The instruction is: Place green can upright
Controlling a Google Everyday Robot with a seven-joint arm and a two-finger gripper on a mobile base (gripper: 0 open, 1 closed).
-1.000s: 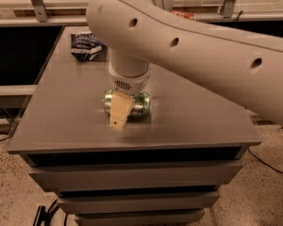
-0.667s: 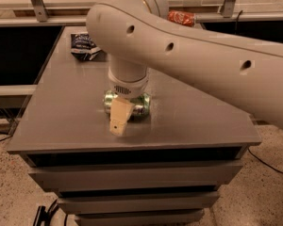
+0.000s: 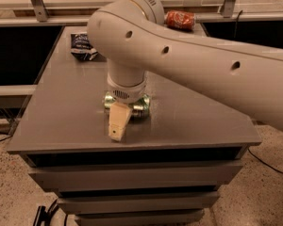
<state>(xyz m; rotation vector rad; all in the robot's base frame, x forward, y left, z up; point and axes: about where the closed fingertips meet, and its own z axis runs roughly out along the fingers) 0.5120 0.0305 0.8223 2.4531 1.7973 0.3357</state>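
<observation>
The green can [image 3: 142, 106] lies on its side near the middle of the grey table [image 3: 61, 117], towards the front. My gripper [image 3: 121, 113] is down over the can, at table height, and its beige tip reaches towards the front edge in front of the can. The wrist and gripper hide the can's middle; only its two green ends show on either side. The gripper is open and does not grip the can.
A dark blue snack bag [image 3: 83, 46] lies at the table's back left. An orange-red can [image 3: 180, 19] lies on its side at the back right. My large white arm [image 3: 203, 65] spans the right side above the table. Shelves run behind.
The arm's upper part has swung, uncovering more of the orange-red can at the back. The gripper stays over the green can, which has not moved.
</observation>
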